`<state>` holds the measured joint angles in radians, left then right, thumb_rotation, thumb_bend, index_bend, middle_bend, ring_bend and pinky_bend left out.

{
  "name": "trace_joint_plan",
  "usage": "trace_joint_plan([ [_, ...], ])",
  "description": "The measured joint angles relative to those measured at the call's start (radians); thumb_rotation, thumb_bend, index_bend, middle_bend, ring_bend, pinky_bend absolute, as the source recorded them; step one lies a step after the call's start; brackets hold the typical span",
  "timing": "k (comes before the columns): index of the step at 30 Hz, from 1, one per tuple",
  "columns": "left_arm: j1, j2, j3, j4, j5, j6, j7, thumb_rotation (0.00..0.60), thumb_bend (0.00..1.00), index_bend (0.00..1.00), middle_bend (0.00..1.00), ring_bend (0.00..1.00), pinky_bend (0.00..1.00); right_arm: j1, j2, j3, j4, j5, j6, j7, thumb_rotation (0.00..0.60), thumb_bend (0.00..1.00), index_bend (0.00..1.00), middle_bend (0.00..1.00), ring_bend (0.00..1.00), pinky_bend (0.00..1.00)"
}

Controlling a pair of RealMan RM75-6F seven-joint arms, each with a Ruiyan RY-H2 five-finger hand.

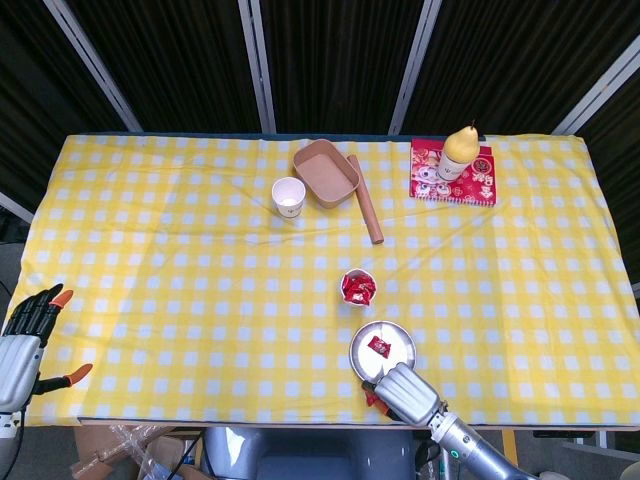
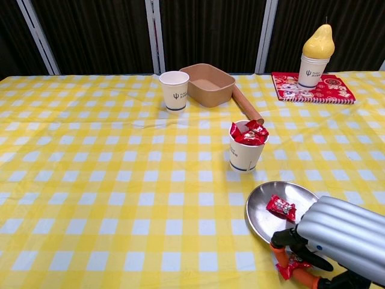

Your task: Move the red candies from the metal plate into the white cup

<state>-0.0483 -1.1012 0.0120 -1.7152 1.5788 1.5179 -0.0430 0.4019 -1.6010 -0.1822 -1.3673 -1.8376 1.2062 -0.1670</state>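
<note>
The metal plate point(image 1: 397, 338) point(image 2: 262, 211) lies near the table's front edge with one red candy point(image 1: 379, 346) point(image 2: 281, 208) on it. Just behind it stands a white cup point(image 1: 358, 288) point(image 2: 245, 156) filled with red candies. My right hand point(image 1: 405, 393) point(image 2: 344, 235) is at the plate's front rim, and its orange fingertips point(image 2: 278, 253) pinch a second red candy point(image 2: 292, 268) point(image 1: 372, 397) low over the cloth in front of the plate. My left hand point(image 1: 20, 345) hangs off the table's left front corner, fingers apart and empty; only the head view shows it.
An empty white cup point(image 1: 288, 196) point(image 2: 174, 90), a brown box point(image 1: 325, 173) point(image 2: 209, 83) and a wooden roller point(image 1: 365, 211) point(image 2: 247, 104) sit at the back middle. At the back right, a pear-topped cup point(image 1: 458, 152) point(image 2: 315, 56) stands on a red book point(image 1: 480, 183) point(image 2: 331, 89).
</note>
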Motion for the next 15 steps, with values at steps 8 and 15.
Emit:
trace_joint_plan([
  [8,0.000,-0.001,0.000,0.001,0.001,0.002,0.000,0.600,0.00,0.00,0.00,0.00,0.00,-0.001,0.046,0.004,-0.066,-0.007,0.033,0.009,0.600,0.52,0.56,0.83,0.88,0.95],
  [15,0.001,-0.002,0.001,0.000,0.004,0.004,0.003,0.600,0.00,0.00,0.00,0.00,0.00,-0.001,0.114,0.021,-0.144,-0.003,0.060,0.004,0.600,0.52,0.56,0.83,0.88,0.95],
])
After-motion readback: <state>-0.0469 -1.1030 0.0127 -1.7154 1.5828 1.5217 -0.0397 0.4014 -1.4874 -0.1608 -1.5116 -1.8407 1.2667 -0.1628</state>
